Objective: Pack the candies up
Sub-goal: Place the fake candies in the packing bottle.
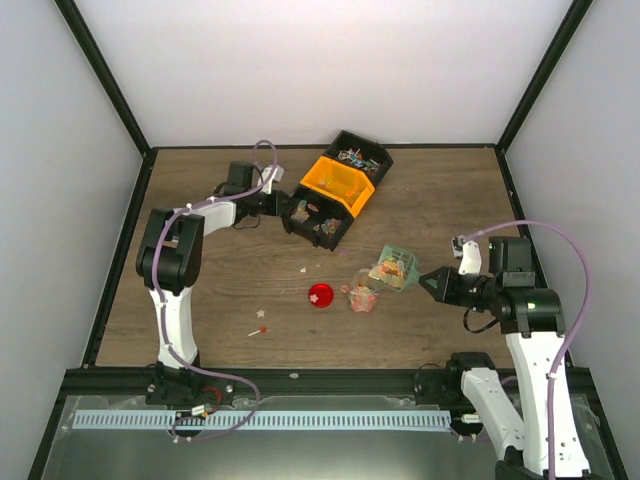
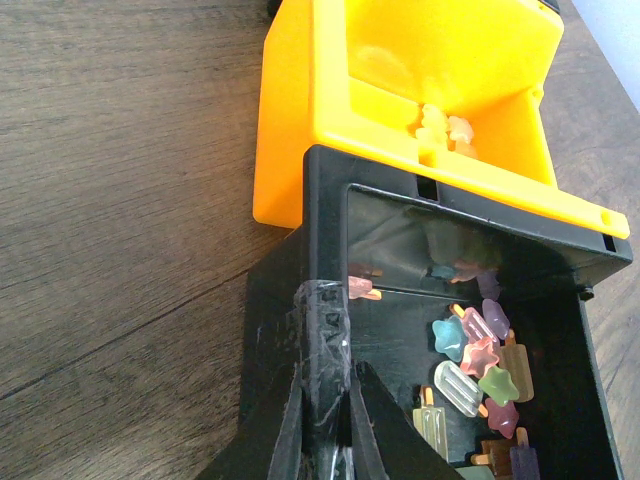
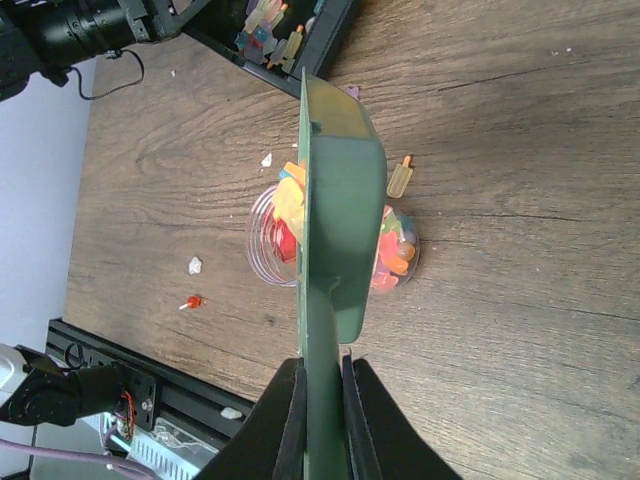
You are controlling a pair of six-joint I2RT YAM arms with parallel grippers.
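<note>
Candies (image 2: 478,352) shaped like stars and ice lollies lie in a black bin (image 2: 275,300), whose taped wall my left gripper (image 2: 325,372) is shut on. In the top view that gripper (image 1: 283,204) holds the bin (image 1: 322,215) at its near-left end. My right gripper (image 3: 322,364) is shut on the handle of a green scoop (image 3: 342,200), which is tipped over a small clear jar (image 3: 262,245) holding candies (image 3: 396,250). From above, the scoop (image 1: 393,268) hangs just right of the jar (image 1: 362,298).
An orange bin (image 1: 338,183) sits across the black bin, with more candies (image 1: 360,157) in a black bin behind it. A round red lid (image 1: 320,295) lies left of the jar. Loose sweets lie on the wood, among them a red lollipop (image 1: 262,329) and a yellow ice lolly (image 3: 400,178).
</note>
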